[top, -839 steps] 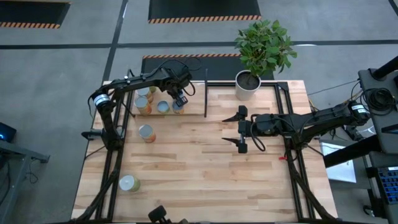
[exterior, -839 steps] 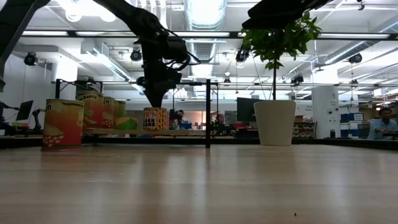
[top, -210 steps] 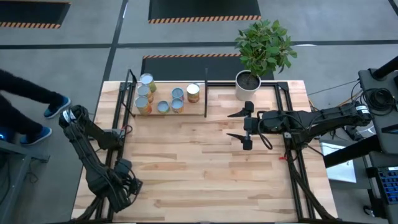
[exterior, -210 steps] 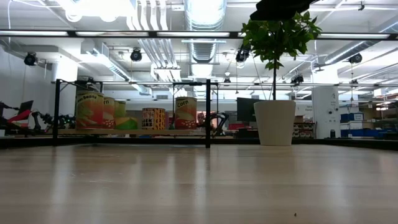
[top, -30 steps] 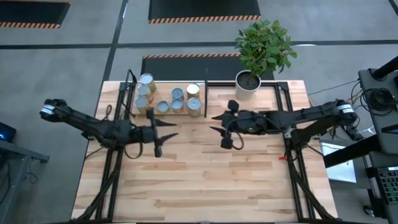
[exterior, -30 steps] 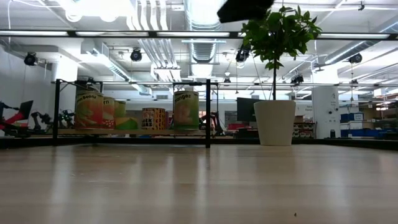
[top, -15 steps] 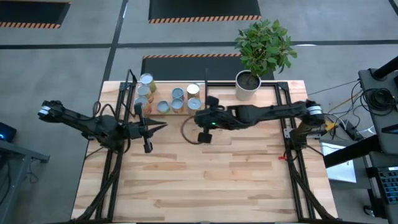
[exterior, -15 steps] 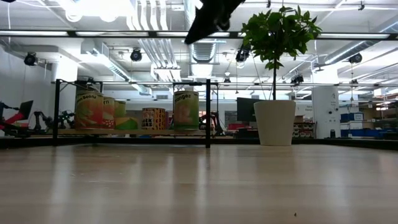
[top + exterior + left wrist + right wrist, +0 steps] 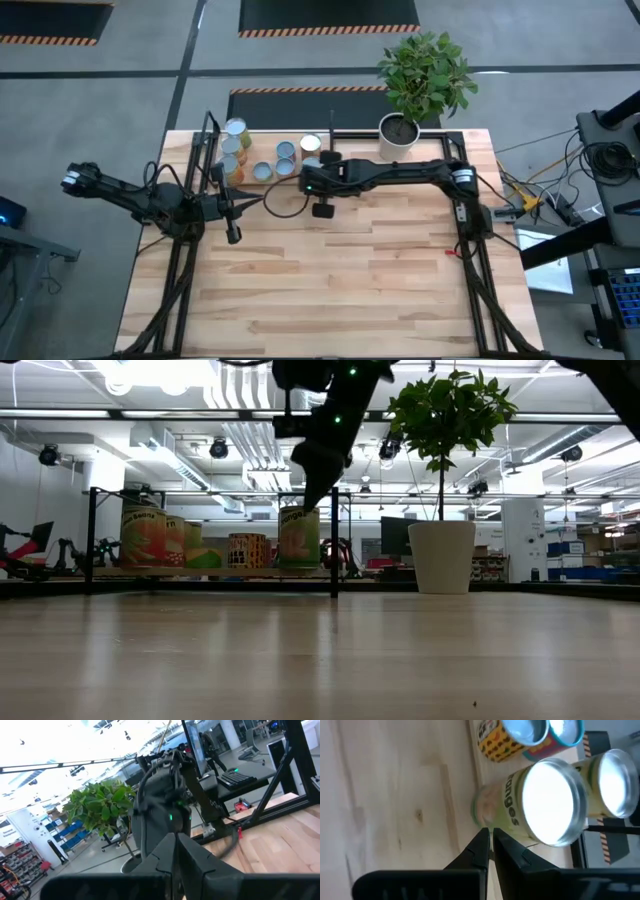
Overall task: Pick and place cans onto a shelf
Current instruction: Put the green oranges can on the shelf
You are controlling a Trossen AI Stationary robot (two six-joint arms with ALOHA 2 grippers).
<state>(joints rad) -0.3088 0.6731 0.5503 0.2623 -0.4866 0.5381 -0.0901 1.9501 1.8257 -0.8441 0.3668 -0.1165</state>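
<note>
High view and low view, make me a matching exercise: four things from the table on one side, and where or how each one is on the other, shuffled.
Things:
1. left tool
2. right tool
3. white plant pot
4. oranges can

Places or states:
A. stands on the shelf, next to its black post
B. shut, over the bare table in front of the shelf
C. stands on the table outside the shelf, to its right in the high view
D. shut, tip right at the top edge of a can

Pairs: 1-B, 2-D, 3-C, 4-A
</note>
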